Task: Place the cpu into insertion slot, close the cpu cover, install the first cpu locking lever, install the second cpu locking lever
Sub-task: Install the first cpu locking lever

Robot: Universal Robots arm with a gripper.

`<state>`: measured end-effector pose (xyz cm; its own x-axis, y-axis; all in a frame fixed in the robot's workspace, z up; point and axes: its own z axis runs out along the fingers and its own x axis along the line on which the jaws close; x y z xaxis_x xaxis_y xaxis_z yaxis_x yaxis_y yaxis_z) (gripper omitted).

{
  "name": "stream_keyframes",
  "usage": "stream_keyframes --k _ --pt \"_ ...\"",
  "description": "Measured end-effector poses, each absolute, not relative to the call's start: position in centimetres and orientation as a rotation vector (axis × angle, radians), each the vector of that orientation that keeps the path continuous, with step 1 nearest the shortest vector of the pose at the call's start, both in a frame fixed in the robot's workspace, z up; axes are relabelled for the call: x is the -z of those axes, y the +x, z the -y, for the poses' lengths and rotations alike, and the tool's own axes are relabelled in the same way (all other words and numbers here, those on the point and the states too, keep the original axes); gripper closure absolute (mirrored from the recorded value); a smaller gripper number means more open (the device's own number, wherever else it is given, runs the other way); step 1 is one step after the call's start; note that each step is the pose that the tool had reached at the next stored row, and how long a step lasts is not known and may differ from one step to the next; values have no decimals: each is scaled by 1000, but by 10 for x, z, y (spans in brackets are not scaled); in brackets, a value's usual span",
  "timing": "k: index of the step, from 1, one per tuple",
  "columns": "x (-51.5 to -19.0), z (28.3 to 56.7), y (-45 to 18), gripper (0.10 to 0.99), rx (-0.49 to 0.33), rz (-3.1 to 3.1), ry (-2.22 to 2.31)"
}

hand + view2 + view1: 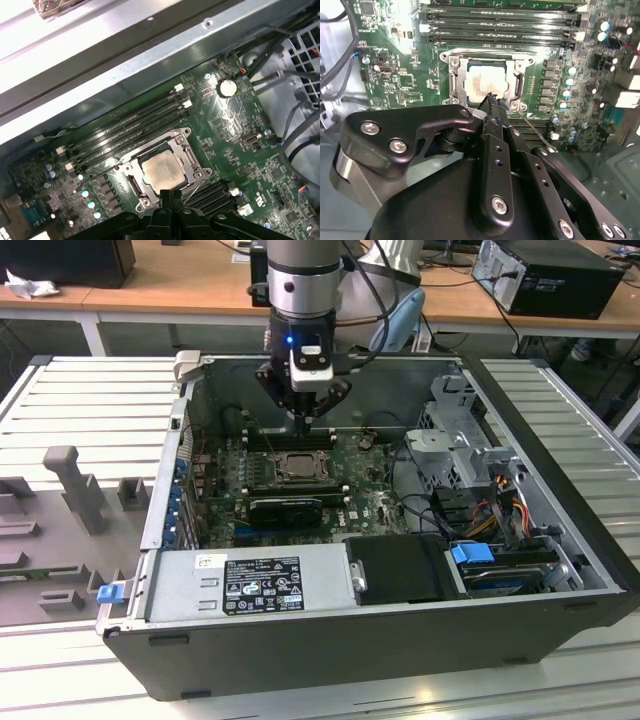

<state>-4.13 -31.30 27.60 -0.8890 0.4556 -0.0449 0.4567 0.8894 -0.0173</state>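
Second wrist view puts my gripper, black and two-fingered, right at the socket. Its fingers are pressed together with nothing visible between them, and the joined tips sit at the near edge of the cpu, a small flat square chip with a pale silvery metal face. I cannot tell whether the tips touch it or hover just above.

The chip lies flat in the insertion slot, the dark-framed square socket set in the green circuit board. The cpu cover, a thin grey metal frame plate with a square window, appears to lie down around it.

Two thin wire locking levers show. One runs out from the socket corner beside my fingers, the other angles away on the opposite side. Neither looks latched to me.

I judge the chip light, stiff and smooth-faced, and fragile against the contacts under it, so it is best held by opposite edges. The cover is thin sheet that could bend, so its free edge is the place to press. The levers are narrow, springy and slippery, and their bent ends give the surest hold.

Long black memory slots lie just beyond the socket. In the exterior view, an open grey metal computer case surrounds the board.
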Motion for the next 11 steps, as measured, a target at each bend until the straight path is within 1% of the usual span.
stream_keyframes --k 6,11 --pt "-276 313 -41 980 45 -3040 606" --pt "-276 313 -41 980 43 -3082 301"
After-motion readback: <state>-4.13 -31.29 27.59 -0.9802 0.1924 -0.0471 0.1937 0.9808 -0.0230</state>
